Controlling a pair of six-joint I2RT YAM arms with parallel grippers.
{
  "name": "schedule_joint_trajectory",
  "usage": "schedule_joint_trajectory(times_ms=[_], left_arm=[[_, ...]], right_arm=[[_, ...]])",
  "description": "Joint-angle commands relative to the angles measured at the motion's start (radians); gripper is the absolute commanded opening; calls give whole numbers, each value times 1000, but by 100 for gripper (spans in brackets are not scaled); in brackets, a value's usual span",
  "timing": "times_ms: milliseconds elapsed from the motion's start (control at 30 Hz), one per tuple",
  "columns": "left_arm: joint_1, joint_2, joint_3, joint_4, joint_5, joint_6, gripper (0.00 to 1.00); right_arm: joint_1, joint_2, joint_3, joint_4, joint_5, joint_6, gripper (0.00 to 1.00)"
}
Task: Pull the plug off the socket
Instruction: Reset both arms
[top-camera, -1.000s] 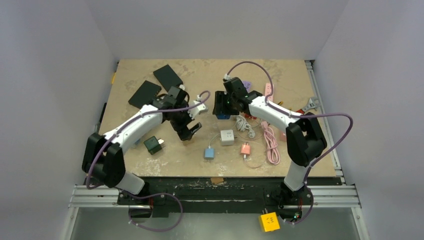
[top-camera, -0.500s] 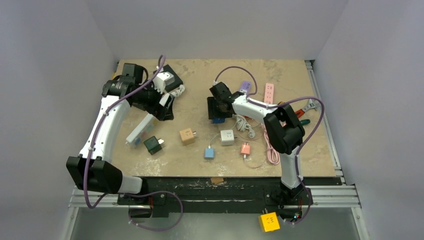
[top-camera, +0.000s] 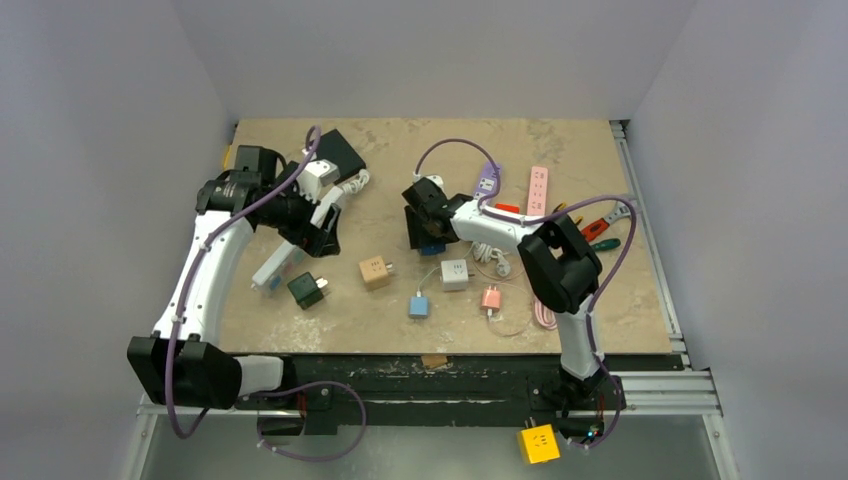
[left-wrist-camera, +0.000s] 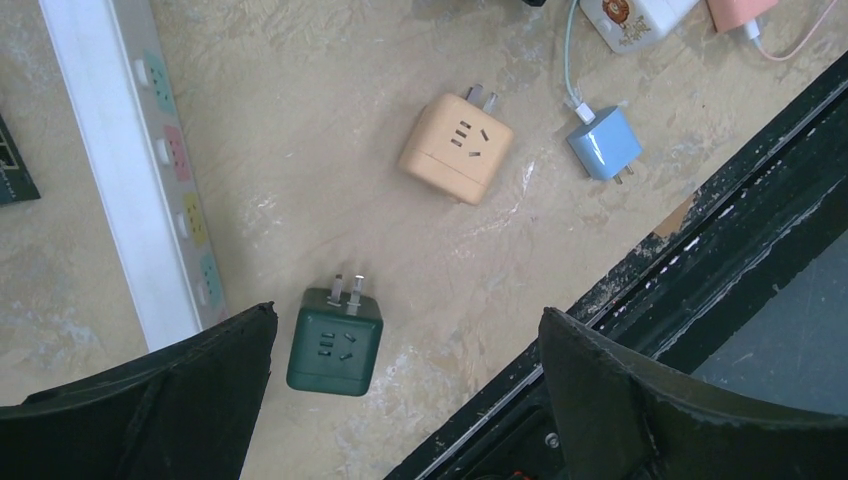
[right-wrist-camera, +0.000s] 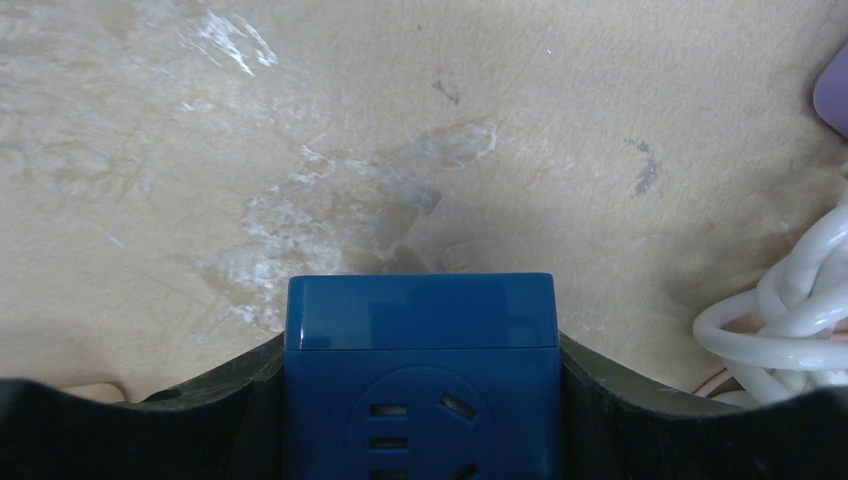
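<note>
My right gripper (top-camera: 425, 222) is shut on a blue cube socket (top-camera: 432, 243) near the table's middle. In the right wrist view the blue cube (right-wrist-camera: 420, 370) sits between my black fingers (right-wrist-camera: 200, 410), socket face towards the camera, with nothing plugged in. An orange cube plug (top-camera: 375, 272) lies loose on the table, prongs out; it also shows in the left wrist view (left-wrist-camera: 457, 148). My left gripper (top-camera: 322, 225) is open and empty, raised above the table's left part. In its own view the left gripper (left-wrist-camera: 405, 320) hangs over a dark green cube plug (left-wrist-camera: 335, 342).
A white power strip (top-camera: 278, 258) lies by the green cube (top-camera: 306, 290). A white cube (top-camera: 454, 274), a blue charger (top-camera: 418, 306), a pink charger (top-camera: 490, 298) and a white cable (top-camera: 490, 250) lie mid-table. Purple (top-camera: 487, 180) and pink (top-camera: 538, 187) strips lie behind.
My left arm has risen and shifted a little to the left, and the orange cube now lies loose where it was. My right gripper has come down with the blue cube.
</note>
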Motion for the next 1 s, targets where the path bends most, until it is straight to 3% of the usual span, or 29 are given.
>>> schedule_joint_trajectory(times_ms=[0,200,267,300,700,967], left_arm=[[7,-62,-27,50,-31,0,100],[9,-64,-37,47,-45,9,100],[9,-65,-39,51,-43,4,100],[9,-66,-39,53,-41,3,100],[11,-65,-38,78,-96,-34,100],[134,-79,-58,158,-85,-80,100]], right_arm=[[12,-43,-24,27,74,-1,55],[20,-71,-57,48,83,0,77],[20,-80,-58,46,81,-5,94],[20,-84,-55,43,83,-8,97],[13,-300,-63,9,116,-61,99],[-166,-663,-311,70,200,-66,99]])
